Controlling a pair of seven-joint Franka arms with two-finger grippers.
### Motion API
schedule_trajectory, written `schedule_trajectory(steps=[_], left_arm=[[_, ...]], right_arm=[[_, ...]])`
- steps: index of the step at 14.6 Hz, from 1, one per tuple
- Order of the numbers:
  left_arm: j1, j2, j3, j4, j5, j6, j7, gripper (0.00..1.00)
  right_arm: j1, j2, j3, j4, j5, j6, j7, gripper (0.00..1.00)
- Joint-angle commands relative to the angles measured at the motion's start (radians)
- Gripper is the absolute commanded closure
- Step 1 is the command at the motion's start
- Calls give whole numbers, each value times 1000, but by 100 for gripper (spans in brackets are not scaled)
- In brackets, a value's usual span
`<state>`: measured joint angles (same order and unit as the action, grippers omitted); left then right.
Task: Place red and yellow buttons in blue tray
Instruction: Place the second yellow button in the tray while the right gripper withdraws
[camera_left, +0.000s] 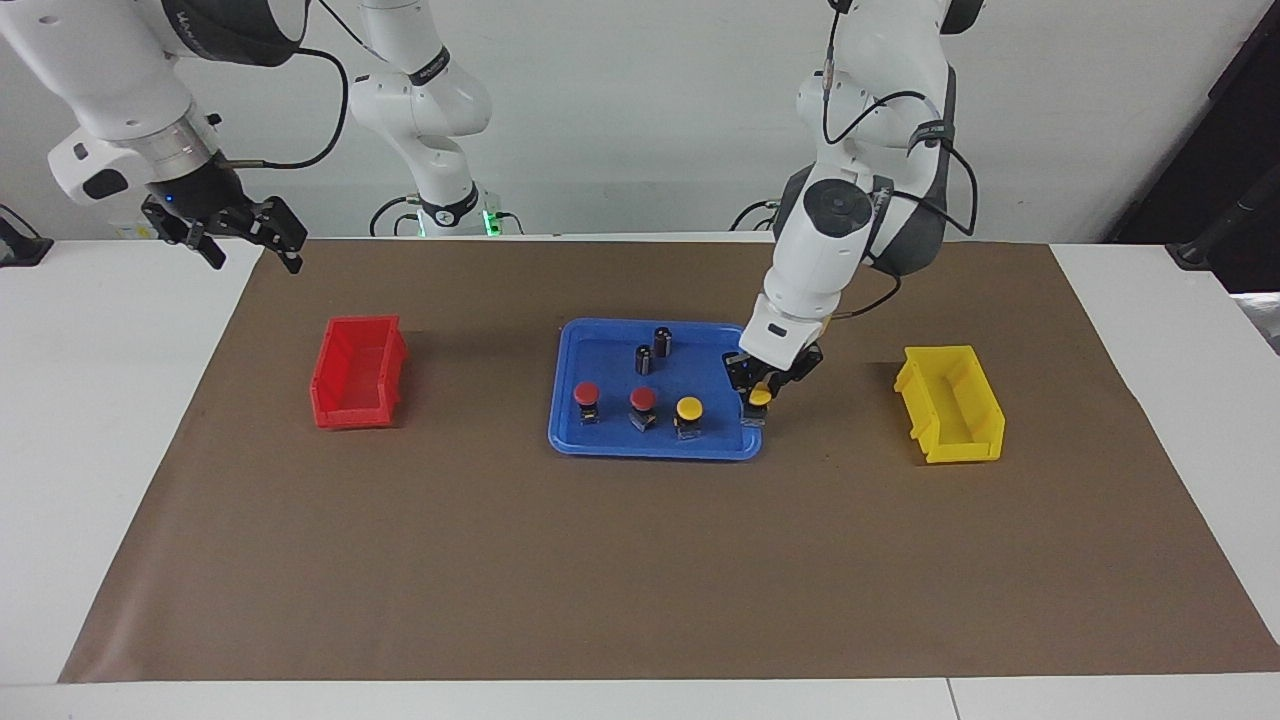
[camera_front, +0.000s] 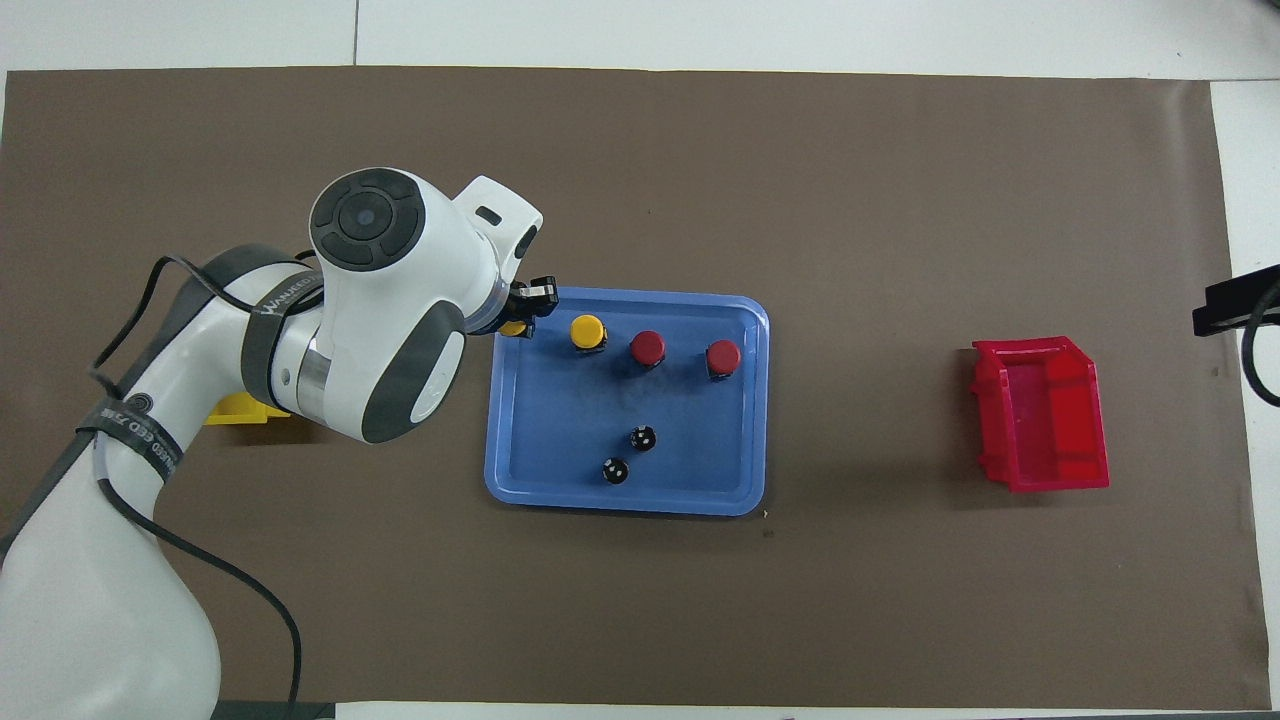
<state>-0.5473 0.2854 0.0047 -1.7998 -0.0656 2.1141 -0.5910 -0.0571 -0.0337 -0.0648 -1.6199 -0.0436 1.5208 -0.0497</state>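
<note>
Gripping the last yellow-capped button (camera_left: 760, 398) over the shallow blue plastic tray (camera_left: 610, 446), the left gripper (camera_left: 761, 397) joins three placed; right gripper (camera_left: 245, 238) waits open.

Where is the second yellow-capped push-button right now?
Held in the left gripper, the second yellow-capped push-button is over the shallow blue plastic tray, at its left-arm end.

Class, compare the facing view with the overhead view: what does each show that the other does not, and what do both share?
Only the facing view shows the whole yellow bin and the right gripper, open, waiting above the table's edge. Only the overhead view shows the left arm covering most of that bin. Both show the blue tray holding three buttons, the red bin, and the left gripper shut on a yellow button over the tray's rim.
</note>
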Motion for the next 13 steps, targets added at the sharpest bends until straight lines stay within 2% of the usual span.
schedule_trajectory(steps=[1, 4, 5, 7, 9, 11, 12, 13], left_arm=[[-34, 27, 20, -4, -23, 30, -21, 99], [-43, 43, 20, -41, -23, 89, -21, 98], [-43, 43, 20, -43, -23, 89, -21, 88], [-40, 41, 20, -27, -22, 78, -12, 43], [-40, 34, 21, -13, -20, 60, -12, 28], [-33, -8, 26, 11, -20, -18, -12, 17], [-22, -23, 34, 35, -20, -85, -9, 0], [4, -50, 44, 55, -16, -153, -4, 0]], right_arm=[[-38, -8, 23, -56, -10, 50, -25, 0], [-49, -15, 40, -60, -7, 55, -24, 0], [-49, -17, 40, -57, -7, 49, -24, 0], [-46, -17, 39, -52, -7, 45, -24, 0], [-38, -17, 40, -43, -7, 27, -22, 0], [-37, -17, 40, -38, -7, 21, -19, 0], [-37, -17, 40, -38, -7, 21, -19, 0], [-38, -17, 40, -40, -7, 21, -21, 0]])
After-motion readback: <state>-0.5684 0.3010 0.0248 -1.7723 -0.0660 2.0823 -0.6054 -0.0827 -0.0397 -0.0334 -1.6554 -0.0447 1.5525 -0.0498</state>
